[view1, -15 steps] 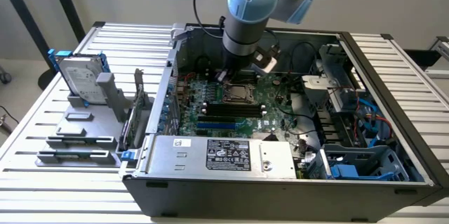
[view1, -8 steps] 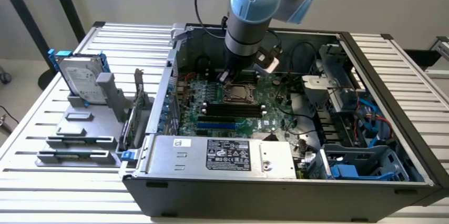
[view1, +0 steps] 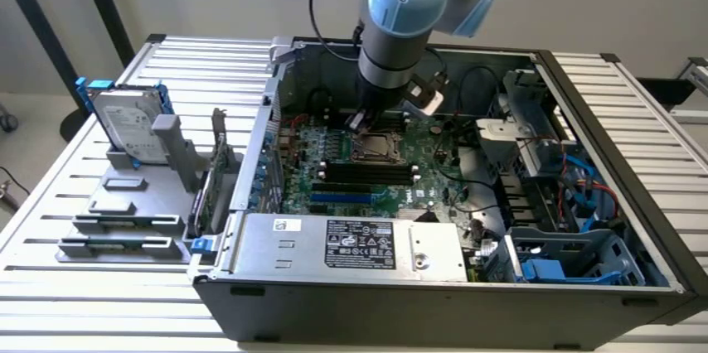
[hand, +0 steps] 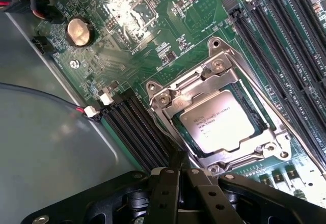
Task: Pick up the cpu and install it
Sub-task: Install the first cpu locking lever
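Note:
The cpu (hand: 219, 123), a small square chip with a silvery top, lies flat in its metal-framed socket (hand: 216, 76) on the green motherboard (hand: 132, 46). In the exterior view the socket (view1: 379, 147) sits mid-board inside the open computer case (view1: 619, 229). My gripper (view1: 356, 125) hangs just over the socket's side nearer the exterior view's left. In the wrist view its black fingers (hand: 170, 183) meet at a narrow tip, so the gripper (hand: 178, 159) is shut with nothing in it, just beside the socket frame and above the black slots.
A silver hard drive with blue brackets (view1: 124, 121) stands on a grey holder (view1: 122, 220) at the exterior view's left. The power supply (view1: 354, 244) fills the left part of the case front. Black memory slots (view1: 366, 173), cables (view1: 482, 133) and a drive cage (view1: 553, 154) surround the socket. A coin battery (hand: 80, 32) sits on the board.

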